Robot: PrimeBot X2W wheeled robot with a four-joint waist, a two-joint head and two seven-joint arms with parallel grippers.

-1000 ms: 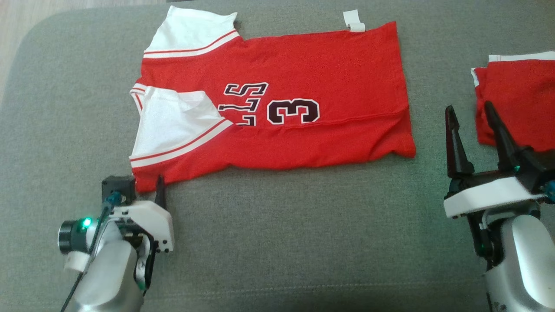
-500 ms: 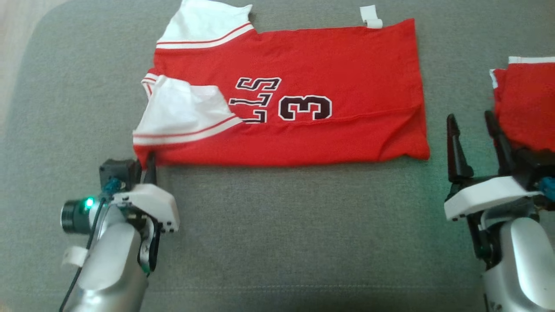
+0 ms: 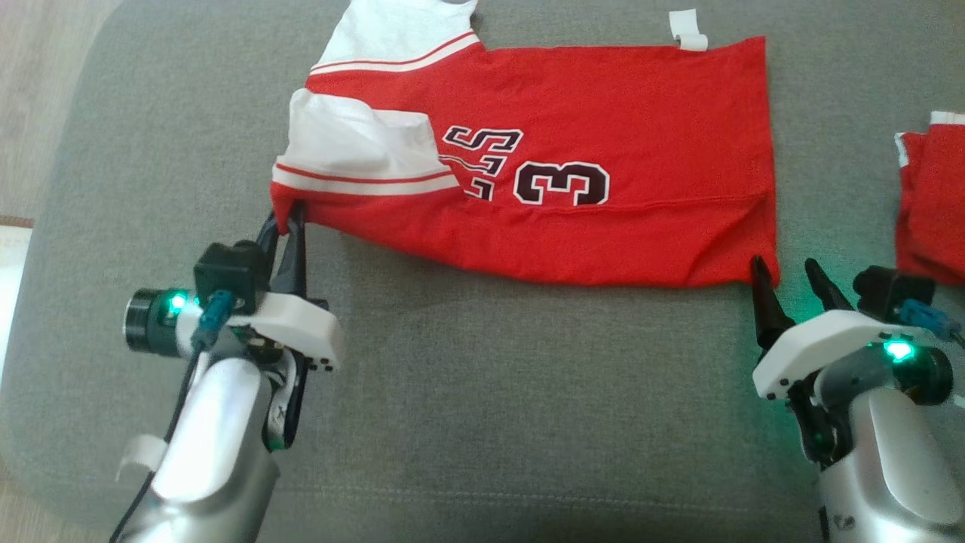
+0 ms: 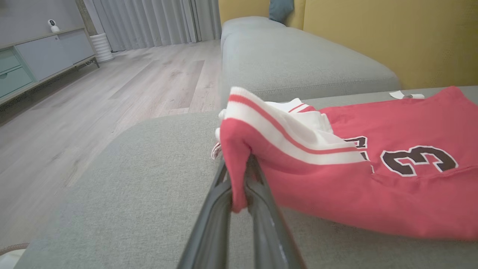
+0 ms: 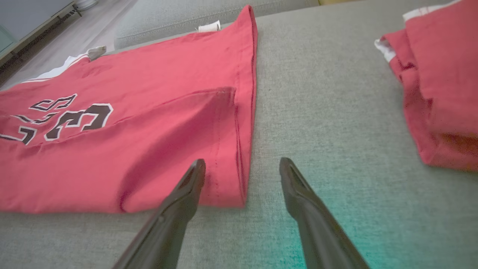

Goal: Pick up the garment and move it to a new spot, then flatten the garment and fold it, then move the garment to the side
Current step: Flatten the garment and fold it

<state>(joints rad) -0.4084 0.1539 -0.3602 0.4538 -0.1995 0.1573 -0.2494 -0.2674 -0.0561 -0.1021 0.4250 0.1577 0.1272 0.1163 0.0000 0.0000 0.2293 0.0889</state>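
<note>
Your left gripper (image 3: 290,219) has its jaws pinched on the near left corner of the shirt (image 3: 603,98), just under the white sleeve's striped trim. In the last second that corner has come up off the sofa cushion (image 3: 490,392). The left wrist view shows red cloth hanging between the jaws, and the shirt's near edge now slants down toward the right. The head camera has swung too, so don't read the shirt's shift across the picture as travel.

Your right gripper (image 3: 784,264) has closed in on the near right hem corner. Its jaws are spread, one tip over the cloth and the other over bare cushion, holding nothing.

The rest of the shirt lies flat on the cushion, number up. I judge you are halfway to a two-corner hold for the next fold, so close the right jaws before lifting further or the shirt will drag skewed.

There are no bins here. The shirt and a folded red garment (image 3: 931,204) at the right both lie straight on the cushion.
</note>
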